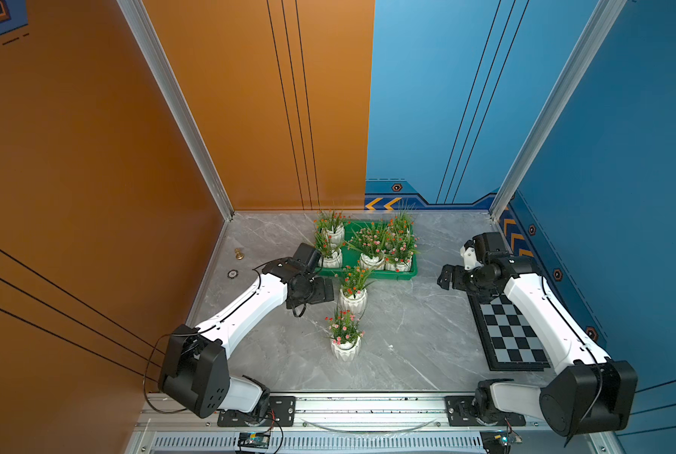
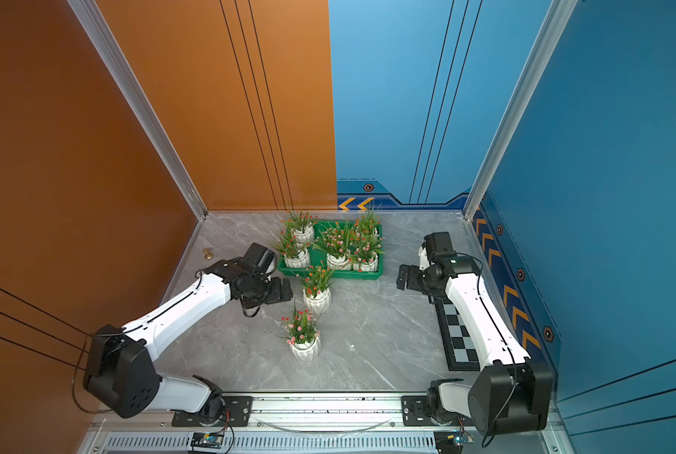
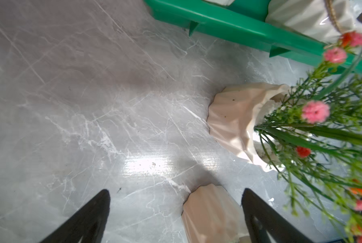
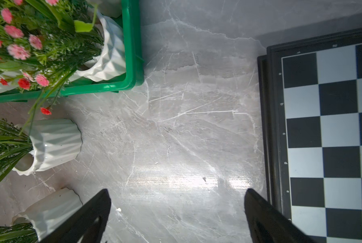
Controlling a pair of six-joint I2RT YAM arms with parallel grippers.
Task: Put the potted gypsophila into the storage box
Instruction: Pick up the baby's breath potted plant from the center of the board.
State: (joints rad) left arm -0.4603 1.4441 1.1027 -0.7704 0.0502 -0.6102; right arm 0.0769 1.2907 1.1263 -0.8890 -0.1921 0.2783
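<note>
The green storage box (image 1: 368,276) sits at the back middle of the table with several potted gypsophila (image 1: 371,260) standing inside. Two more white ribbed pots stand outside it: one (image 1: 353,300) just before the box's front rim, one (image 1: 345,349) nearer me. My left gripper (image 1: 329,291) hangs open just left of the first loose pot (image 3: 237,122). In the left wrist view the other pot's side (image 3: 211,214) shows between the open fingers (image 3: 260,214), nearer one finger, with no contact visible. My right gripper (image 1: 444,277) is open and empty over bare table, right of the box (image 4: 131,42).
A black-and-grey checkered board (image 1: 513,338) lies along the right wall under my right arm. A small brass knob (image 1: 239,254) and a round disc (image 1: 232,274) sit near the left wall. Bare marble lies between the box and the board.
</note>
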